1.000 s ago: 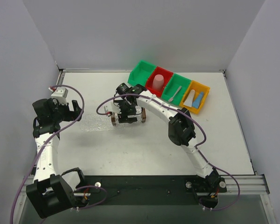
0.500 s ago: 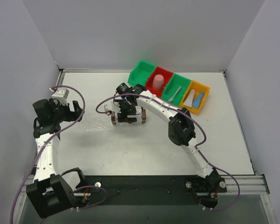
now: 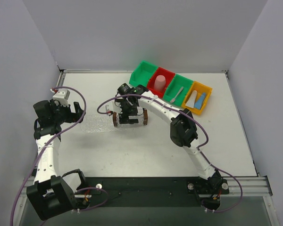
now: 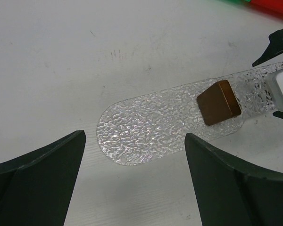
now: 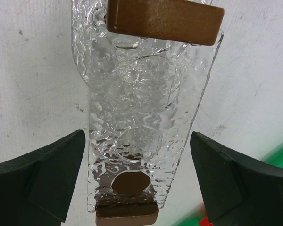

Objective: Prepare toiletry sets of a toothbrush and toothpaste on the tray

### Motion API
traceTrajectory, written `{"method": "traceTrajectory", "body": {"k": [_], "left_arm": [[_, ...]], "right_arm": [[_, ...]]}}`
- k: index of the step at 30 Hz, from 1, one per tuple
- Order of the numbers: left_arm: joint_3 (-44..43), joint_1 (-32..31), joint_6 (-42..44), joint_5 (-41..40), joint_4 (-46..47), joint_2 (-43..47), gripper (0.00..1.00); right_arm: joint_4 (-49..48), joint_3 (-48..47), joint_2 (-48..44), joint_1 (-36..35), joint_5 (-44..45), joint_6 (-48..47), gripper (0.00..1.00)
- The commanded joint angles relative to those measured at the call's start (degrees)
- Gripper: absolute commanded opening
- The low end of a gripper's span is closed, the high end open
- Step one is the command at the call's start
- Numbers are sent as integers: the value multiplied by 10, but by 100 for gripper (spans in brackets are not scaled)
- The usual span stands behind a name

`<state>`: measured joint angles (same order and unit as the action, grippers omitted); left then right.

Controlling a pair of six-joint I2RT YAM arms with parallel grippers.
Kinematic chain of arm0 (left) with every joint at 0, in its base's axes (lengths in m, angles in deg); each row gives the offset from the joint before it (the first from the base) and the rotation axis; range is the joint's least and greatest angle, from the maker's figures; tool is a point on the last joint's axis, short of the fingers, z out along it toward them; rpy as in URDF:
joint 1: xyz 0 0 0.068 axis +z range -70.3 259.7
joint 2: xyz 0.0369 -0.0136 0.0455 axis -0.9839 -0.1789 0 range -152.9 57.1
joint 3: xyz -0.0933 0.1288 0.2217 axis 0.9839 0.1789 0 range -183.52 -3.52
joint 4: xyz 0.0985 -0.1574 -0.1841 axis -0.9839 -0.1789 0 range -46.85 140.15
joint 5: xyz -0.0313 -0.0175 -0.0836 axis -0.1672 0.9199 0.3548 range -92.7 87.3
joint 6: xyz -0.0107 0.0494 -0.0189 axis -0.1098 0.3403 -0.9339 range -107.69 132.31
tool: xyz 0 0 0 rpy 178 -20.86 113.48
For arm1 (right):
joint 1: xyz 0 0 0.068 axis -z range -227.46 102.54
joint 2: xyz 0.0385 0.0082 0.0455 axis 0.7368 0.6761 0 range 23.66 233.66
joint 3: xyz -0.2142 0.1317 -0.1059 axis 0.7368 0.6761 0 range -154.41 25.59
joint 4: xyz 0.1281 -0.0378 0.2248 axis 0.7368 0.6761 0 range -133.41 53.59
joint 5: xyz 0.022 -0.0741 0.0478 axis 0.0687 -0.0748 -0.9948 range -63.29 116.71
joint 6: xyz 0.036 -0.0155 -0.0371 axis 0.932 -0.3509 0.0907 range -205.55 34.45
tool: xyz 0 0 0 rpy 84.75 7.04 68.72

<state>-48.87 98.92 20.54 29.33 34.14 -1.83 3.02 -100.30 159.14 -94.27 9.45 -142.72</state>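
The tray is a clear plastic holder with a brown block at each short end, standing mid-table. My right gripper hovers over its middle, open. In the right wrist view the tray lies between the spread fingers, untouched and with nothing in it. My left gripper is open and empty to the tray's left; its view shows the tray's left brown block. The toothbrush lies in a green bin. The blue toothpaste and the white toothpaste lie in the yellow bin.
A flat clear textured sheet with a rounded end reaches left from under the tray, also seen from above. Four bins stand in a row at the back right: green, red with a pink cup, green, yellow.
The right gripper has shifted slightly over the tray. The tray has stayed where it was, and the left arm has barely moved.
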Motion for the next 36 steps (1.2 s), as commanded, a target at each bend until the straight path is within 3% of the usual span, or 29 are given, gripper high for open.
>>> {"method": "traceTrajectory", "body": {"k": [1,5,14,19,25,33,36], "left_arm": [[0,4,14,19,29,1,97],[-1,4,14,23,34,-6,97],[-4,1,-14,52,47,-10,97],[-17,-9,-37,26,27,-32,97],[-50,-78,-65,8,-22,-92,95],[-103,-237,-138,-104,-23,-137,95],[-129,-269,-162,-150,-35,-174,94]], "right_arm": [[13,6,-14,2,0,-10,93],[11,-5,-15,2,1,-6,99],[9,-14,-72,7,-16,54,100],[5,27,-129,23,-43,132,100],[-62,149,-241,68,-50,237,100],[-132,332,-412,123,20,311,100],[-145,403,-465,132,42,320,100]]}}
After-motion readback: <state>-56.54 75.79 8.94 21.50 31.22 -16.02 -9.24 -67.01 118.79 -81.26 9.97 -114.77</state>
